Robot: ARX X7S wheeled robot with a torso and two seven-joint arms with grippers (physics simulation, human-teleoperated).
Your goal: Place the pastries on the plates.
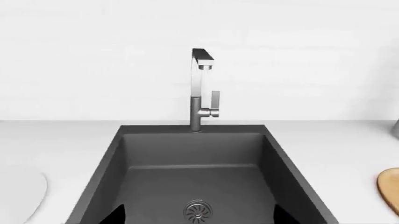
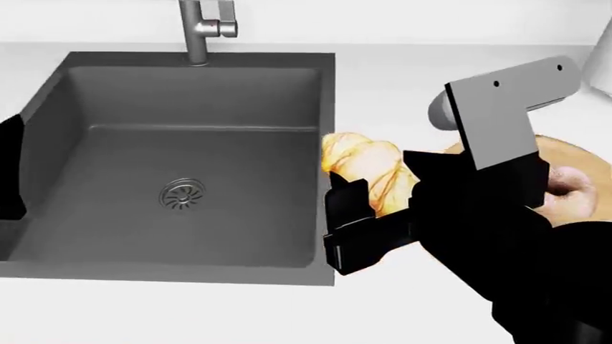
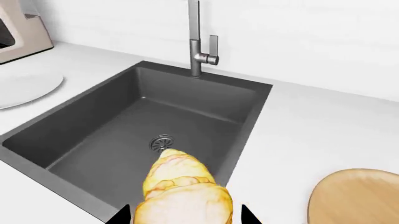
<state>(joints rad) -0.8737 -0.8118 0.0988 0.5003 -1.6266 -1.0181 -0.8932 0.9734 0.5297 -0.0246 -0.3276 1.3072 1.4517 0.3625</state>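
Observation:
My right gripper (image 3: 184, 218) is shut on the golden-orange ridged croissant (image 3: 181, 191), with a fingertip on each side of it. In the head view the croissant (image 2: 368, 168) hangs beside the sink's right edge, in front of the gripper (image 2: 368, 193). The tan wood plate (image 2: 583, 154) lies just right of it, mostly behind my arm, and shows in the right wrist view (image 3: 355, 196). The pinkish doughnut (image 2: 569, 188) peeks out on that plate. The pale grey-white plate (image 3: 28, 88) lies left of the sink. My left gripper (image 1: 199, 220) is open and empty over the sink.
A dark grey sink (image 2: 57, 93) with a drain (image 2: 182, 195) and a metal faucet (image 2: 201, 29) fills the counter's middle. A beige appliance (image 3: 18, 28) stands at the far left by the white wall. My left arm (image 2: 10, 165) shows at the head view's left edge.

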